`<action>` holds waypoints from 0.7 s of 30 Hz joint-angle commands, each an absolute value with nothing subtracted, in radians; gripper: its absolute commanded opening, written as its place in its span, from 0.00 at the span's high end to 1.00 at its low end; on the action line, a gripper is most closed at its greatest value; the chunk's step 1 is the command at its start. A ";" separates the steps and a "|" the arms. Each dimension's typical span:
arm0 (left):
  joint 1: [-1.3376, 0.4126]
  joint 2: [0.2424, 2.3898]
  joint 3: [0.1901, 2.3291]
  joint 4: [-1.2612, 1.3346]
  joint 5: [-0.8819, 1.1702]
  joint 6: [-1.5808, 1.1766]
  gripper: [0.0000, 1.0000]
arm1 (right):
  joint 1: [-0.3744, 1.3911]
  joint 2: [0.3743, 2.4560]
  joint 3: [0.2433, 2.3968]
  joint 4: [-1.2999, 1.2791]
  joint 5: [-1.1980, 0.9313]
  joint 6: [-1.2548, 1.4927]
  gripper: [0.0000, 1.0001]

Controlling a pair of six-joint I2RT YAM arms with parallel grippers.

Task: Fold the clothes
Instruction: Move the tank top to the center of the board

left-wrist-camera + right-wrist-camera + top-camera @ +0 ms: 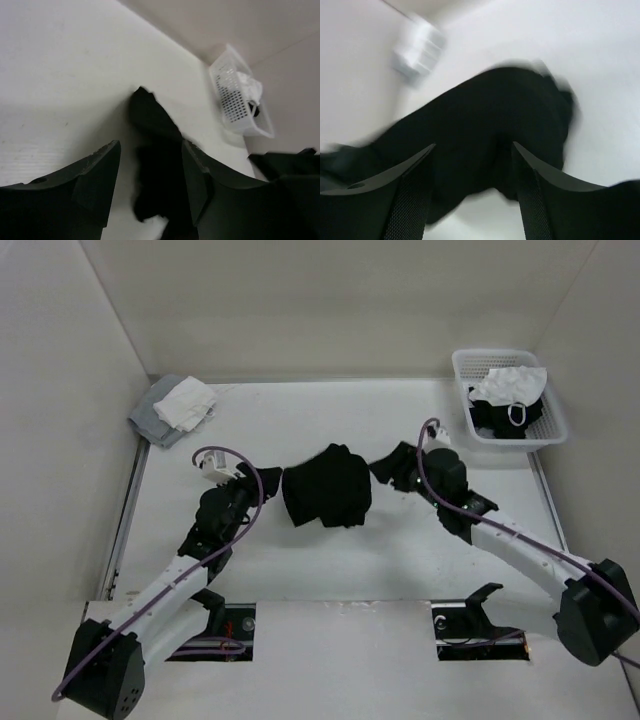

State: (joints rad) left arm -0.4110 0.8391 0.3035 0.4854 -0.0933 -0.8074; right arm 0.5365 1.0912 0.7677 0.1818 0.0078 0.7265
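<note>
Between the two grippers, the clothes (326,485) lie bunched in a black heap. The left gripper (264,480) and right gripper (393,470) flank it, jaws apart and empty. Likely mid-fold: next, each must find an edge to grip.

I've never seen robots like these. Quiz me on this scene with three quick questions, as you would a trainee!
1. True or false: the black garment lies on the table between the two arms.
2. Where is the white basket? A) far right corner B) far left corner C) table centre
3. Are the left claw and right claw open or shut?
Key: 1 true; 2 A; 3 both open.
</note>
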 commanded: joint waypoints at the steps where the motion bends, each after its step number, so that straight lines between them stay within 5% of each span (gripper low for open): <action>1: -0.404 0.863 0.321 0.325 -0.127 -0.793 0.49 | 0.568 1.059 0.619 0.184 0.089 0.776 0.34; 6: -0.419 0.931 0.288 0.287 -0.158 -0.773 0.53 | 0.608 1.034 0.538 0.083 0.072 0.784 0.82; 13: -0.490 1.047 0.336 0.244 -0.294 -0.698 0.60 | 0.803 1.241 0.574 0.081 0.106 0.782 0.65; 21: -0.613 1.140 0.406 0.313 -0.345 -0.683 0.41 | 0.921 1.400 0.640 0.150 0.120 0.784 0.56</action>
State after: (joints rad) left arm -0.5617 1.1442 0.3374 0.2310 -0.2932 -0.7155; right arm 0.8848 1.3632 0.5758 0.0727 0.0925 0.7837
